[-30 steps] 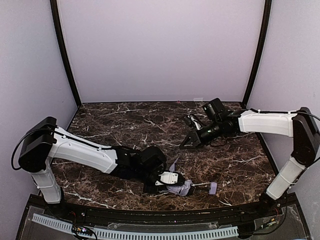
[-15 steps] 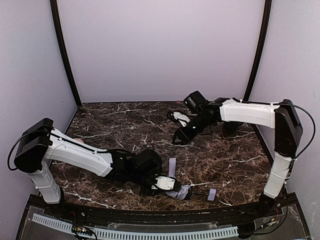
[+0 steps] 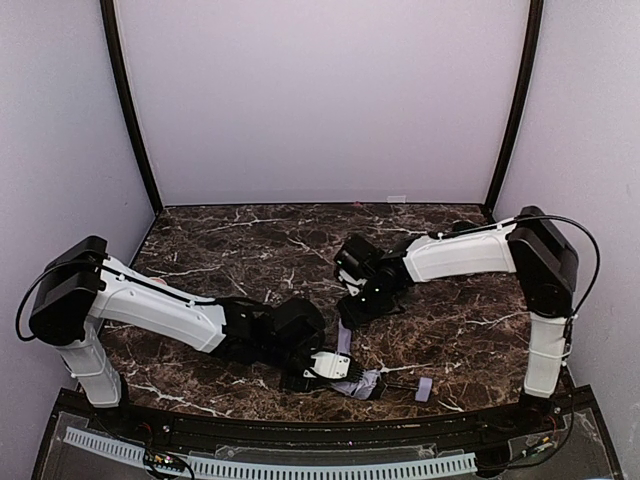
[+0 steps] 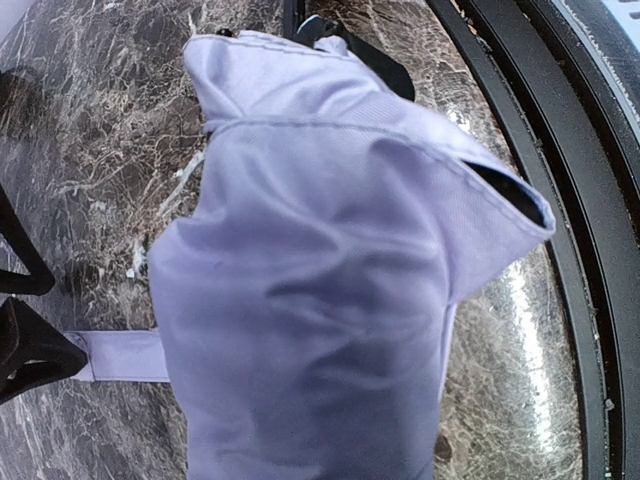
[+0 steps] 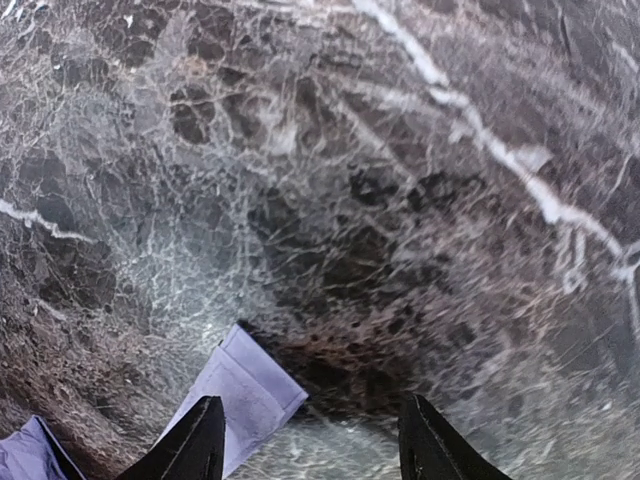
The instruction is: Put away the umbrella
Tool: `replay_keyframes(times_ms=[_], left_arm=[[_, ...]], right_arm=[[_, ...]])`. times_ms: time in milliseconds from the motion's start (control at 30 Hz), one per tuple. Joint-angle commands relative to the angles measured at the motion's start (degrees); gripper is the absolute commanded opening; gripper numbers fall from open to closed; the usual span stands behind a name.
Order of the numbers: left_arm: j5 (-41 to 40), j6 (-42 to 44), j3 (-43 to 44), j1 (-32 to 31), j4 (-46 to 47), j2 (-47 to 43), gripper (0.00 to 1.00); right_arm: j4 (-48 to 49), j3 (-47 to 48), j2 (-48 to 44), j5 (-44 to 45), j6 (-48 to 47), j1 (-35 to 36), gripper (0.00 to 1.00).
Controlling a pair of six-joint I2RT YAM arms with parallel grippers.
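Showing, from the top external view, the umbrella point(image 3: 362, 383) lying collapsed near the front edge of the worktop point(image 3: 250, 250). Placing the left claw point(image 3: 335, 367) low on the bundled fabric and the right claw point(image 3: 352, 308) just over a loose lavender strap point(image 3: 344, 335). Revealing the small handle knob point(image 3: 424, 388) at the right end of the thin shaft, a detail absent from both wrist views. Hiding both sets of jaws too well for reading their openings from here.

Filling the left wrist view with the pale fabric of the umbrella point(image 4: 320, 280), crumpled and pressed close to the lens, suggesting a left claw clamped tight on the bundle. Catching also the strap point(image 4: 120, 355) trailing leftwards across the marble, and the black rail point(image 4: 560, 150) running beside the bundle.

Looking down, in the right wrist view, past the right claw point(image 5: 315, 445), spread wide and gripping nothing, with the strap point(image 5: 245, 395) end just beside one fingertip point(image 5: 205, 440).

Doing the step well, judging from these views:
- centring the open fingers across the strap before closing
- keeping the left grip firm against slipping fabric
- then drawing the strap round the bundle without dragging it off the worktop edge
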Motion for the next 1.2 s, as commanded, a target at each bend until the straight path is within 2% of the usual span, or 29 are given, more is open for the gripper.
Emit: replay_keyframes(times_ms=[0, 200, 300, 367, 500, 533, 767, 900, 1033, 1167], left_arm=[[5.1, -2.3, -4.6, -0.4, -15.6, 5.2, 0.00], [4.9, -2.4, -4.9, -0.4, -15.3, 5.3, 0.00], [4.7, -2.4, -5.0, -0.4, -15.2, 5.4, 0.00], [4.7, -2.4, -5.1, -0.4, -15.3, 5.4, 0.00], [4.3, -2.4, -5.5, -0.4, -15.4, 5.4, 0.00], [4.4, -2.4, -5.6, -0.4, -15.4, 5.3, 0.00], [5.9, -2.7, -5.3, -0.4, -15.7, 4.4, 0.00], [7.9, -3.3, -3.3, -0.4, -17.6, 3.1, 0.00], [12.9, -4.0, -0.8, -0.4, -20.7, -0.3, 0.00], [15.2, -4.8, -1.3, -0.4, -20.7, -1.3, 0.00]], right_arm=[[4.0, -2.2, -0.7, 1.8, 9.1, 2.2, 0.60], [6.1, -2.2, 1.1, -2.0, 11.3, 3.8, 0.58], [6.6, -1.9, 2.0, -2.6, 12.1, 5.3, 0.53], [7.3, -2.2, 2.7, -3.4, 12.7, 5.8, 0.40], [8.4, -3.7, 1.3, -2.2, 12.9, 5.7, 0.02], [9.2, -4.3, 0.5, -2.4, 12.6, 5.3, 0.00], [27.1, -13.7, -7.1, -13.1, 9.0, 1.4, 0.00], [37.3, -17.5, -10.6, -15.0, 9.0, -2.4, 0.00], [44.4, -21.6, -14.4, -12.6, 8.7, -7.1, 0.00], [48.7, -22.1, -13.7, -17.8, 8.5, -10.1, 0.00]])
